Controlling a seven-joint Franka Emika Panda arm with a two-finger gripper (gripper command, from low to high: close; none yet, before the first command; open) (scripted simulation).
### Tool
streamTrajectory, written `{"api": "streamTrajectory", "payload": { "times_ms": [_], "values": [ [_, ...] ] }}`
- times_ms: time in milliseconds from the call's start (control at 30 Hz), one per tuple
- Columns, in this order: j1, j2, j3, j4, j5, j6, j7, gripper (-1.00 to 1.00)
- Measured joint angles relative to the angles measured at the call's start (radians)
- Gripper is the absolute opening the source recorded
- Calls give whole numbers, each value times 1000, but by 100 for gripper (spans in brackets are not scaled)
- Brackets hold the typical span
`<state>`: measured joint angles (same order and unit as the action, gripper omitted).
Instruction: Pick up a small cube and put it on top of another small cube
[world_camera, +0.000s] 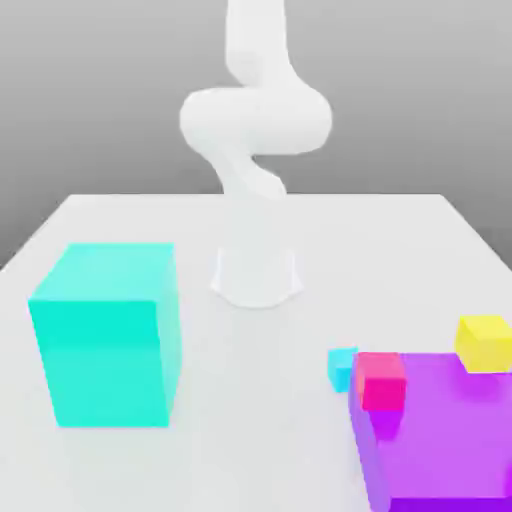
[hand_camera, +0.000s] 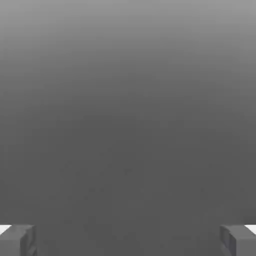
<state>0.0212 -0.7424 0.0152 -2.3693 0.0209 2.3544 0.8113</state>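
Three small cubes lie at the exterior view's lower right. A pink small cube (world_camera: 382, 380) and a yellow small cube (world_camera: 485, 342) sit on top of a large purple block (world_camera: 450, 450). A small cyan cube (world_camera: 342, 367) rests on the table just beside the purple block. The white arm (world_camera: 255, 130) rises from its base at the table's middle. In the hand view my gripper (hand_camera: 128, 240) is open, its two grey fingertips (hand_camera: 17, 240) standing far apart with nothing between them against a plain grey background.
A large cyan block (world_camera: 105, 335) stands on the white table (world_camera: 256, 330) at the exterior view's left. The arm's round base (world_camera: 256, 275) sits at the table's centre.
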Motion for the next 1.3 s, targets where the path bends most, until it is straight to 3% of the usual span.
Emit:
{"api": "streamTrajectory", "payload": {
  "times_ms": [467,633,733,867,900,1133,1300],
  "values": [
    [166,408,165,-478,111,379,104,0],
    [211,680,243,-625,85,601,194,0],
    [267,810,168,-619,-10,706,263,0],
    [413,954,21,-597,-28,824,281,0],
    [434,977,3,-593,-24,844,279,-100],
    [437,977,-1,-593,-29,844,283,-100],
    [353,823,98,-618,35,717,233,-100]
  ]
}}
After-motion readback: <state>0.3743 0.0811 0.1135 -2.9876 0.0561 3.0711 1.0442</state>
